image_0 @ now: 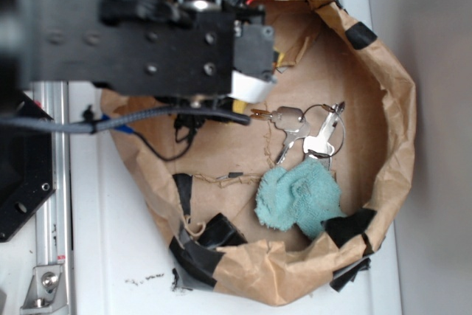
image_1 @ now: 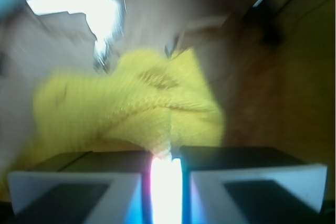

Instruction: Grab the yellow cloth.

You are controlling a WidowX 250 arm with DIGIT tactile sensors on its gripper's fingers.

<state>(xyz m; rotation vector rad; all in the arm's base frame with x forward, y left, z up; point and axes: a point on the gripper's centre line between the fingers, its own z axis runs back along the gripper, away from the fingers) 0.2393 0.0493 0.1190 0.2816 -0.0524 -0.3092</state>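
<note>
A white bench (image_0: 118, 256) holds a shallow basin of crumpled brown paper (image_0: 383, 108), its rim patched with black tape (image_0: 210, 237). A grey wall or surface runs along the right edge of the overhead view. Inside the paper basin lie a bunch of silver keys (image_0: 306, 134) and, just below them, a small teal cloth (image_0: 299, 197) that touches the keys' lower end.

The black robot arm (image_0: 140, 31) reaches over the upper left of the basin and hides most of what is under it. Only a small strip of yellow shows beneath the arm there.

In the blurred wrist view, the gripper (image_1: 167, 169) is nearly closed, with only a narrow bright slit between its two white-edged fingers (image_1: 68, 184). A pointed fold of the yellow cloth (image_1: 136, 111) runs down into that slit and is pinched there. The rest of the cloth spreads out beyond the fingers on the brown paper, with the keys glinting just behind it.
</note>
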